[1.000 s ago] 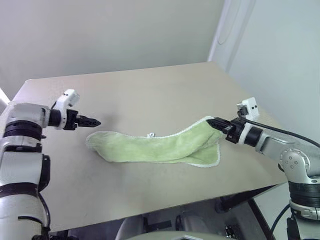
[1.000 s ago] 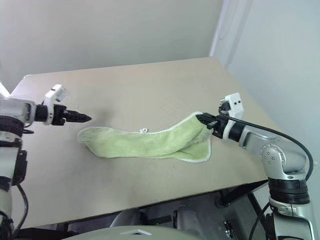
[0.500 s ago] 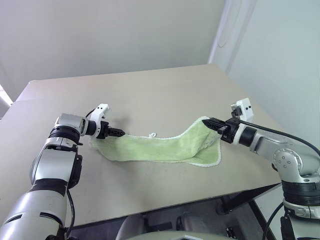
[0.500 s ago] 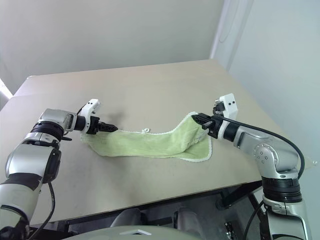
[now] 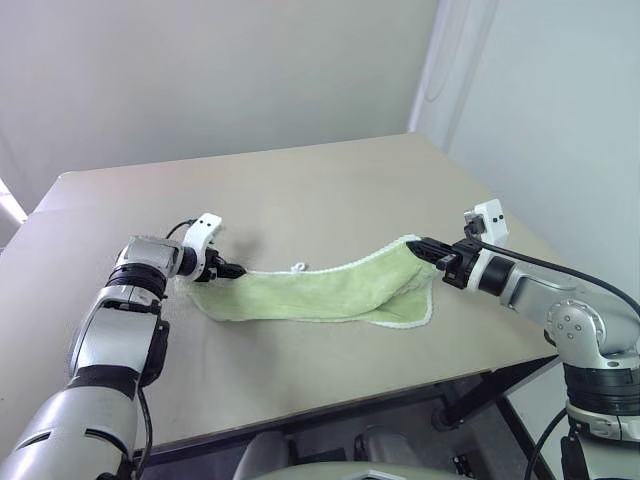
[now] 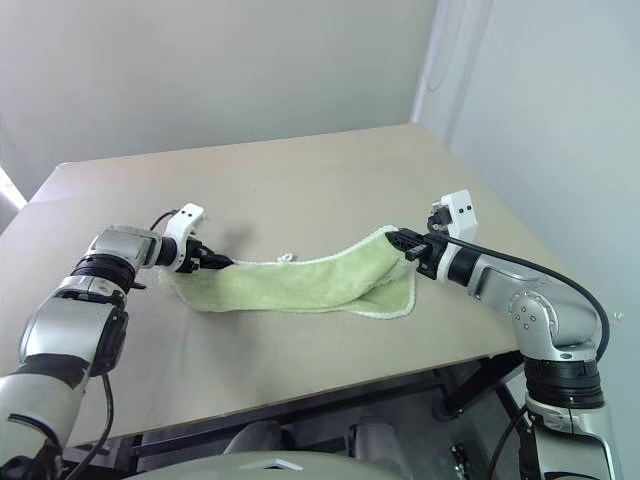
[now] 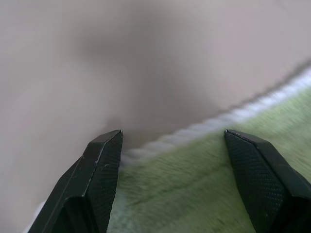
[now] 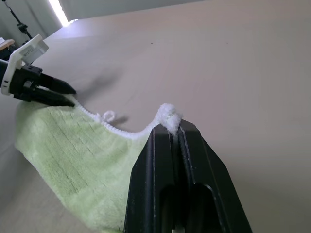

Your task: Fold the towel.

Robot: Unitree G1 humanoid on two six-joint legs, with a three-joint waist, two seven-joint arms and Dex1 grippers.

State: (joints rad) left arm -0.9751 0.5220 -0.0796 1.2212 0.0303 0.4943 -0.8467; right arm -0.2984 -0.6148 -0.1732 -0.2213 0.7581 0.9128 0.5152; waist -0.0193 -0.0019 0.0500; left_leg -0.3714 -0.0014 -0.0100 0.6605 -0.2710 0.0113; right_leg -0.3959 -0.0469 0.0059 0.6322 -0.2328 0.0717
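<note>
Pinching one towel (image 5: 320, 292) corner in my clamped right gripper (image 5: 422, 247), I see my left gripper (image 5: 232, 269) gaping, empty, over the opposite edge.

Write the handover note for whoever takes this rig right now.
Right end effector: shut on a corner of the towel, holding that end lifted off the table.
Left end effector: open, fingers straddling the towel's white-stitched edge at the opposite end, not closed on it.
Towel: stretched lengthwise between both arms, mostly resting on the table, label loop along its far edge.
Done: one corner gripped.
Left: close the left end effector, then fold.
</note>
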